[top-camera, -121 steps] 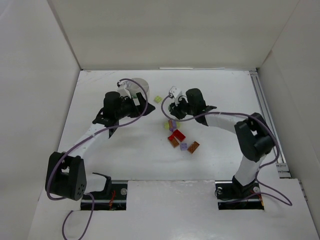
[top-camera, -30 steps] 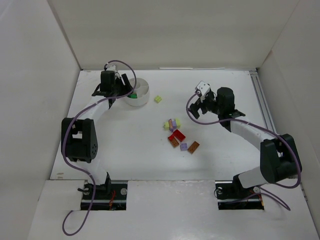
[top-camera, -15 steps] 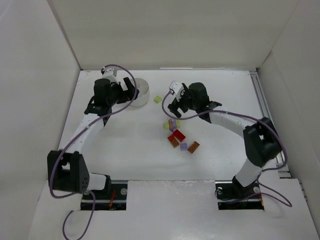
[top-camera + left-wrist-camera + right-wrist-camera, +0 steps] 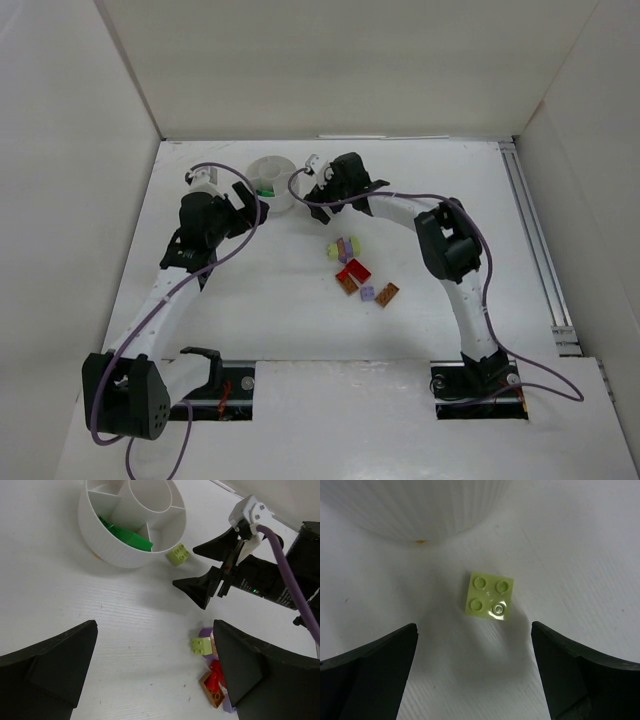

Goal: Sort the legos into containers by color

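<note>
The white divided dish (image 4: 271,168) stands at the back left, with green legos (image 4: 127,536) in one wedge. My right gripper (image 4: 314,190) hangs open just right of it, over a pale yellow-green brick (image 4: 489,596) that lies on the table a little beyond its fingertips (image 4: 395,655). That brick (image 4: 178,554) lies a little clear of the dish wall (image 4: 420,505). My left gripper (image 4: 250,203) is open and empty, near-left of the dish (image 4: 131,525). A loose pile of legos (image 4: 355,272) in pale green (image 4: 201,645), lilac, red (image 4: 216,672) and orange-brown (image 4: 212,692) lies mid-table.
White walls close the table in at the back and both sides. A rail (image 4: 530,230) runs along the right edge. A small orange speck (image 4: 421,541) sits at the foot of the dish. The right arm (image 4: 445,240) arches over the table right of the pile.
My left gripper has stayed open and shifted a little to the left. My right gripper has moved a little left and down to the pale brick beside the dish.
</note>
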`<action>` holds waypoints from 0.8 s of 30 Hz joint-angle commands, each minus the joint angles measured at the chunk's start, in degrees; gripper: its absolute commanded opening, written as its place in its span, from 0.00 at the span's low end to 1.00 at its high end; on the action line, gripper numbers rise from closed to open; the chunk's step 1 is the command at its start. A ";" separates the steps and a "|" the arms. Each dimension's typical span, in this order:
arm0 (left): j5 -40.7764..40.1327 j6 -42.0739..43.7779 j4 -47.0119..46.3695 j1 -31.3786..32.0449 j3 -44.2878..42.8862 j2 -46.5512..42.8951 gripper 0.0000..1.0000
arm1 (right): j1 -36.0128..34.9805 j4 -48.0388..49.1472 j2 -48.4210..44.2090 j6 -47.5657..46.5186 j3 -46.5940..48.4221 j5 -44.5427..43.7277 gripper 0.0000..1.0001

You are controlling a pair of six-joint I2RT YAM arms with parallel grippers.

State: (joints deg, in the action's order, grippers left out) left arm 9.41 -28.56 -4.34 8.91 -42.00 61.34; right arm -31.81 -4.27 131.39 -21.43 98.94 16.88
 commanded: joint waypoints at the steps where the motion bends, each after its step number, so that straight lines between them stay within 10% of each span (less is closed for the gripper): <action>1: -2.20 -0.10 -1.02 -0.12 -0.01 -2.37 1.00 | -0.71 -5.12 2.45 0.78 7.31 1.22 1.00; 18: -3.26 0.96 -0.50 -0.12 -1.07 -1.84 1.00 | -1.23 -14.18 8.45 2.80 17.53 -0.79 0.46; 24: -2.73 0.96 -0.50 -0.12 -1.60 -1.31 1.00 | -1.23 -14.18 5.72 2.80 13.57 -1.94 0.45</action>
State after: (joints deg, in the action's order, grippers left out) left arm 6.81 -28.36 -3.81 8.88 -42.00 60.77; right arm -32.67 -17.12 139.83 -18.72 114.37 16.21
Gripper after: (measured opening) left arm 0.997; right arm 0.458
